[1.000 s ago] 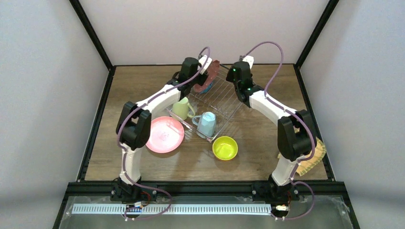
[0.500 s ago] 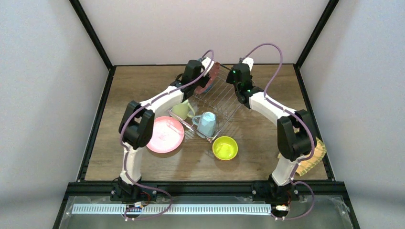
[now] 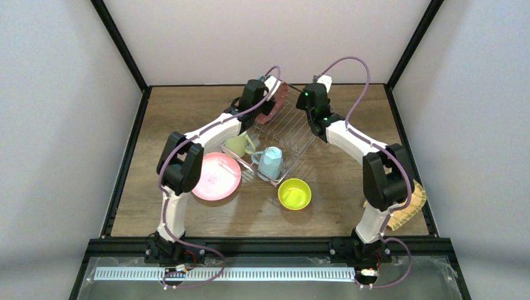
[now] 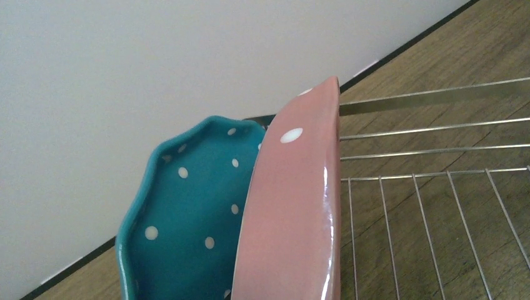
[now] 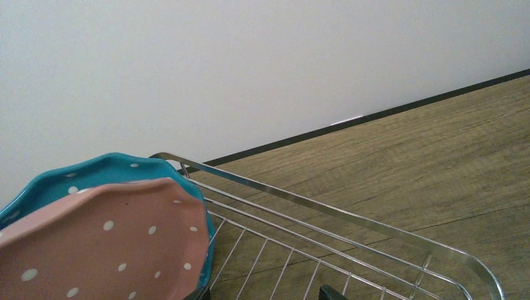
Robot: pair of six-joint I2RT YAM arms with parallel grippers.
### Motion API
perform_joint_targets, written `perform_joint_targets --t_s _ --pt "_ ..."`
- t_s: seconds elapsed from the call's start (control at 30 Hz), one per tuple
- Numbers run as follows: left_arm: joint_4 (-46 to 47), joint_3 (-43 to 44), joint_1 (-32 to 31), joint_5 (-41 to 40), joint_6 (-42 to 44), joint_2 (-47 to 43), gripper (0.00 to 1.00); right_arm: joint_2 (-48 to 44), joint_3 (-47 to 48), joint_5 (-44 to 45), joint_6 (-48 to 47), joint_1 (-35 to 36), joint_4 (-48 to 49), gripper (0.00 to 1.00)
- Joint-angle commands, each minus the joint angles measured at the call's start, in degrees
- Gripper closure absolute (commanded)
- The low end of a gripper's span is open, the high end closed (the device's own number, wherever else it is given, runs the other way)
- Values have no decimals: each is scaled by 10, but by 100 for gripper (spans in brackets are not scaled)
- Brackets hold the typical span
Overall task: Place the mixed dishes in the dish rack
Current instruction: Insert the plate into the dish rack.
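Note:
Two dotted plates stand on edge together at the far left corner of the wire dish rack (image 3: 294, 128): a pink one (image 4: 300, 206) and a teal one (image 4: 187, 212) behind it. My left gripper (image 3: 270, 94) is shut on them, its fingers hidden by the plates. My right gripper (image 5: 262, 292) hangs open over the rack's far edge, just right of the plates, holding nothing. A pale green mug (image 3: 236, 144) sits at the rack's left side and a light blue mug (image 3: 270, 162) in its near corner. A pink plate (image 3: 215, 176) and a lime bowl (image 3: 294, 193) lie on the table.
A yellow checked cloth (image 3: 409, 209) lies at the table's right edge, partly behind the right arm. The back wall rises close behind the rack. Black frame rails border the wooden table (image 3: 187, 112).
My left gripper has carried the dotted plates a little down and right, and they now stand more upright at the rack's far corner. The right gripper has barely shifted.

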Motion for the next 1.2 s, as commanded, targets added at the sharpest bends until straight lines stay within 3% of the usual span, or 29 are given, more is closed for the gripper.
perform_joint_targets --t_s 0.0,0.5,0.8,1.0,1.17 --pt "77 25 -5 3 -11 15 97 14 -12 18 5 0 17 1" --pt "45 70 -13 -42 -30 60 96 23 -8 19 -4 0 23 1" --pt "20 79 -15 -99 -58 71 43 23 -6 17 -5 0 20 1" --pt "15 78 -14 -152 -92 65 23 18 -7 15 -7 -1 16 1" --pt "14 78 -14 -183 -111 59 16 14 -5 13 -10 0 11 1"
